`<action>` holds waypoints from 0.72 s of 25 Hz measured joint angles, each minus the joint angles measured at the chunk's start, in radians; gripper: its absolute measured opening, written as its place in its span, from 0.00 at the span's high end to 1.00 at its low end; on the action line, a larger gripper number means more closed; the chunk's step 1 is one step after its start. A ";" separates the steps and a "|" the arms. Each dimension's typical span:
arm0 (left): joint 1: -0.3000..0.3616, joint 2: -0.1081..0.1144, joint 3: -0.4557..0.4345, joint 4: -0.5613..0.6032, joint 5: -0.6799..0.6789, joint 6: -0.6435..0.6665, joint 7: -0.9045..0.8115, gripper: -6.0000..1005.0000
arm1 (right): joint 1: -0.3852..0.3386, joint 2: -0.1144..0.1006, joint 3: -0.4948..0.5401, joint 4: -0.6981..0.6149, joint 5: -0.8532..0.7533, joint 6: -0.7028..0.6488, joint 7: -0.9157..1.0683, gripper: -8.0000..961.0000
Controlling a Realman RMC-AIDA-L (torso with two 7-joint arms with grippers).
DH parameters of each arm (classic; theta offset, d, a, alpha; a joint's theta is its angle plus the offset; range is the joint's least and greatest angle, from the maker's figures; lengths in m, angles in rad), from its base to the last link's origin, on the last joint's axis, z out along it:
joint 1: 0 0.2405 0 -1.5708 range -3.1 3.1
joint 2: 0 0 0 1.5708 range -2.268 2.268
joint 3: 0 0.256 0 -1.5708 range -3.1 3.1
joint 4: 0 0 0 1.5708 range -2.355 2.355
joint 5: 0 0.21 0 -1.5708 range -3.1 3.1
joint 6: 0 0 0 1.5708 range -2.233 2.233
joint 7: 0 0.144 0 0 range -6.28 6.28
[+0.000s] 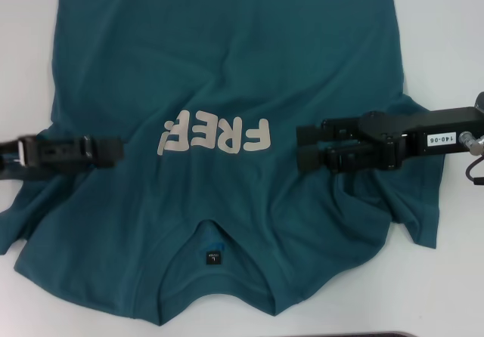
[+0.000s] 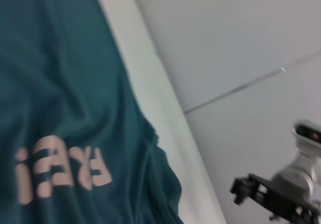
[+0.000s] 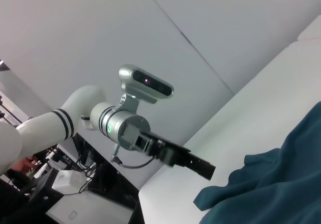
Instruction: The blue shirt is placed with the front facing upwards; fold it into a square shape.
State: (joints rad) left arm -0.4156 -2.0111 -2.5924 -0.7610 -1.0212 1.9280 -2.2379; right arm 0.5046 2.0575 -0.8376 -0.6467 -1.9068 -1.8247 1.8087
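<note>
- The left gripper (image 1: pixel 113 151), at the frame's left edge mid-height, lies over the blue shirt's (image 1: pixel 227 72) side; whether it pinches cloth cannot be told.
- The shirt fills the frame's centre on the white table (image 1: pixel 446 42), still spread flat, so the first fold is yet to start.
- The right gripper (image 1: pixel 302 148), centre-right, has its jaws slightly parted with nothing visibly held; next it needs a hold on the shirt's edge.

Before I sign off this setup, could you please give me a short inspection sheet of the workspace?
Surface: white table, bare around the cloth.
Job's things: blue shirt lies flat, front up, FREE lettering showing, collar nearest the robot, sleeves rumpled.
Clutter: nothing seen.
Grippers: left gripper over the shirt's left side; right gripper over its right side, pointing inward.
Cables: black cable by the right wrist.
Surroundings: pale wall panels beyond the table.
</note>
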 joint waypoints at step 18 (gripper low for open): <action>0.022 0.116 -0.068 0.049 0.114 -0.166 -0.323 0.24 | 0.007 -0.013 0.010 0.007 0.006 0.023 0.104 0.14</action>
State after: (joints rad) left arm -0.3941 -1.8951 -2.6606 -0.7119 -0.9071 1.7624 -2.5614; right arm 0.5118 2.0447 -0.8280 -0.6399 -1.9012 -1.8018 1.9124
